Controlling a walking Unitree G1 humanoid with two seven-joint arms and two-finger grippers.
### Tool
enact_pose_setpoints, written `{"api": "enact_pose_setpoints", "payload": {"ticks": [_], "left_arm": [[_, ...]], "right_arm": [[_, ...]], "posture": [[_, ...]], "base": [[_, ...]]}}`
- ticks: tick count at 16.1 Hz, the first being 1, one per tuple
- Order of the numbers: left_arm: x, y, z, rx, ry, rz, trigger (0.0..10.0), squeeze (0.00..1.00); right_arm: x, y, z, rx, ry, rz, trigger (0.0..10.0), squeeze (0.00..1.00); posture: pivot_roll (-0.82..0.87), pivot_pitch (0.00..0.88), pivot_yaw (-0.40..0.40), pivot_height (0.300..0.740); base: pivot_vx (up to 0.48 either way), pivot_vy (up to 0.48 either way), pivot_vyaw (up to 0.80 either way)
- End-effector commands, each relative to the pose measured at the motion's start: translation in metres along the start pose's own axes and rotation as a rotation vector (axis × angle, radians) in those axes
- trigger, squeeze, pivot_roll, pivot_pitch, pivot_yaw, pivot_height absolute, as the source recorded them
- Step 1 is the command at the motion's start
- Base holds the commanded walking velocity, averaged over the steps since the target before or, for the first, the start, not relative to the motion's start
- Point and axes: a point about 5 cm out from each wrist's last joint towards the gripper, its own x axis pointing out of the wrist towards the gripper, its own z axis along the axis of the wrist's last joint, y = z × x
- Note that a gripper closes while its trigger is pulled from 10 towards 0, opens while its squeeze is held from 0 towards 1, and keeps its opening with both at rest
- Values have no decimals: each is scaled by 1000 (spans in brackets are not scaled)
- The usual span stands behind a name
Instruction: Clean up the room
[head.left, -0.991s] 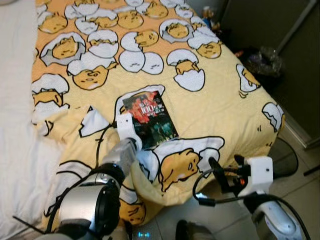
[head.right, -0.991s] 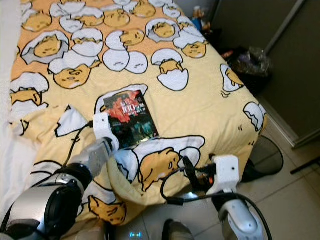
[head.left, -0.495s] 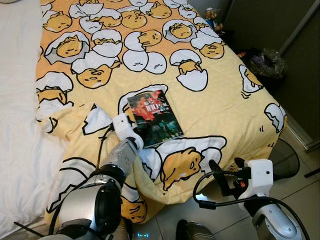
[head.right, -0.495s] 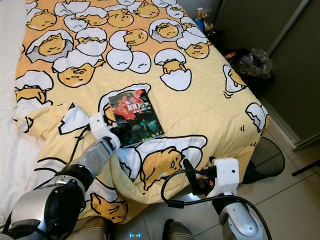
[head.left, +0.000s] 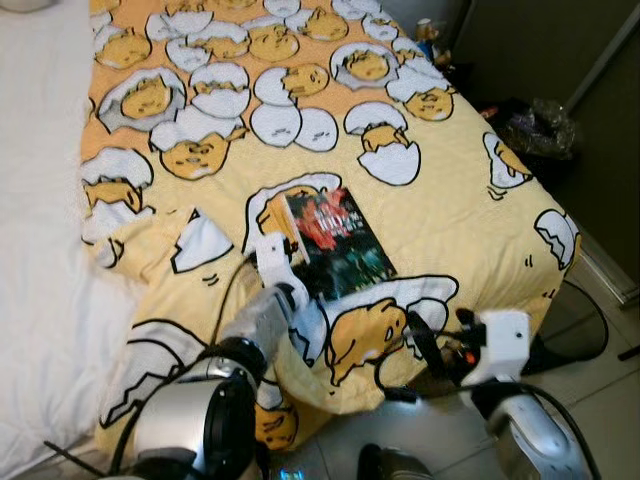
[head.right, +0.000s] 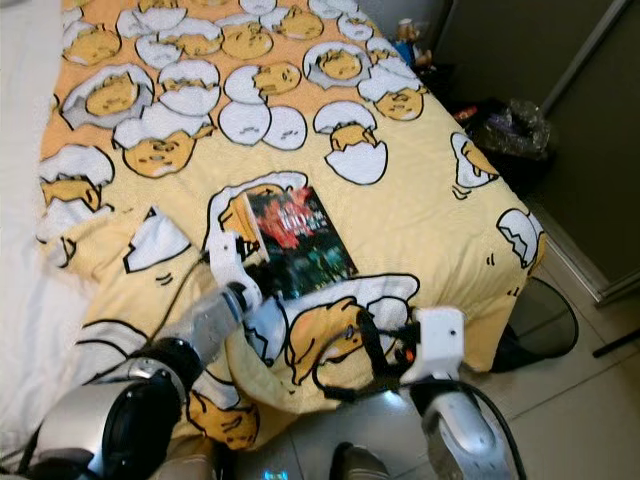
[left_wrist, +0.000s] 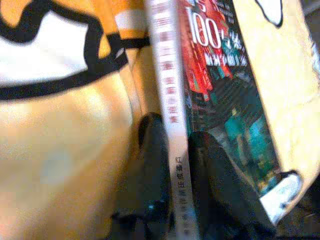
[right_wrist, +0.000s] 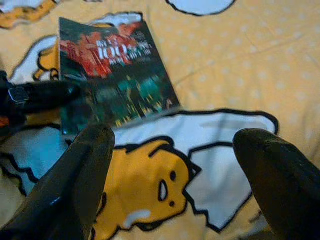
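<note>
A book (head.left: 338, 243) with a dark red and teal cover lies on the yellow egg-print blanket (head.left: 450, 210), near the foot of the bed. My left gripper (head.left: 292, 283) is shut on the book's spine edge. In the left wrist view its black fingers (left_wrist: 154, 150) sit one on each side of the white spine of the book (left_wrist: 220, 85). My right gripper (head.left: 441, 335) stands open at the bed's foot edge, a little short of the book. The right wrist view has the book (right_wrist: 115, 75) lying ahead between the spread fingers (right_wrist: 85, 165).
A white sheet (head.left: 40, 200) covers the bed's left side. On the tiled floor to the right stand a dark rubbish bag (head.left: 535, 125) and a round black base (head.left: 575, 320). A dark wall or cabinet (head.left: 590, 150) closes the right side.
The camera has shifted. The gripped edge of the book has tilted up and over to the right, baring yellow print beside it. My right gripper has come closer to the bed's edge.
</note>
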Motion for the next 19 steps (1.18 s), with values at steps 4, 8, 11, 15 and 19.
{"api": "enact_pose_setpoints", "payload": {"ticks": [4, 8, 11, 15, 19], "left_arm": [[-4, 9, 17, 42, -57, -33, 0, 0], [-19, 8, 85, 303, -373, -42, 0, 0], [-60, 21, 125, 499, -616, 72, 0, 0], [-97, 43, 105, 651, -616, 227, 0, 0], [-90, 32, 96, 727, -565, 254, 0, 0]], "right_arm": [[27, 0, 7, -9, -56, -6, 10000, 0], [56, -9, 26, 3, -156, -58, 10000, 0], [70, -8, 43, -16, -230, -79, 10000, 0], [75, -12, 51, -32, -278, -119, 10000, 0], [88, -14, 57, -59, -273, -83, 10000, 0]], "posture": [[-106, 0, 29, 736], [-43, 0, 36, 736], [6, 0, 25, 736], [38, 0, -4, 736], [53, 0, -29, 736]], "base": [[0, 0, 0], [0, 0, 0], [0, 0, 0], [0, 0, 0], [0, 0, 573]]}}
